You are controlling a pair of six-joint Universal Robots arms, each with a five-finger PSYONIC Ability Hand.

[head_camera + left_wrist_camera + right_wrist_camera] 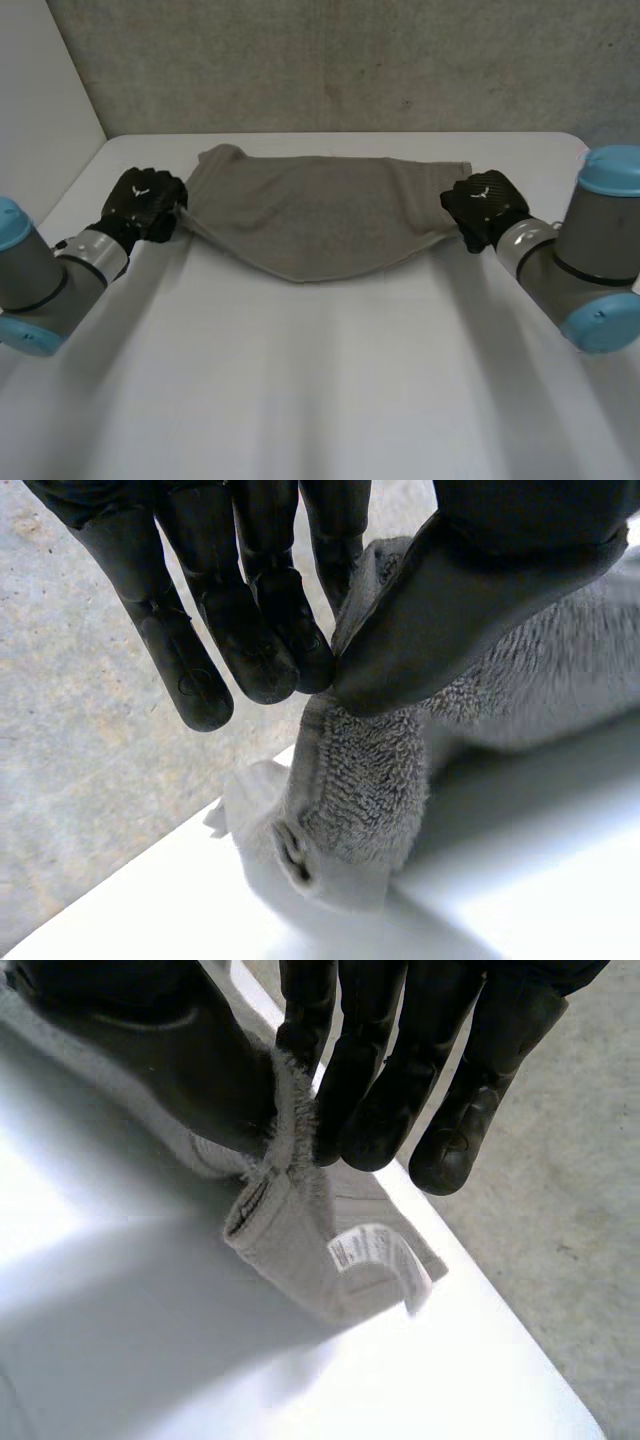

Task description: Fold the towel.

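Note:
A grey-brown towel [320, 215] hangs stretched between both hands near the table's far edge, sagging in the middle down to the white table [320, 380]. My left hand [145, 203] pinches the towel's left end between thumb [450, 610] and fingers [270, 630]; the towel's corner [350, 820] droops below that pinch. My right hand [486, 205] pinches the right end the same way, thumb [190, 1060] against fingers [370, 1100]. Beneath it the towel's corner with a white label [365, 1250] rests on the table.
The table's far edge [340, 134] runs just behind the towel, with a grey wall [330, 60] beyond it. A white wall [40, 90] stands at the left. Both arms reach in from the left and right sides.

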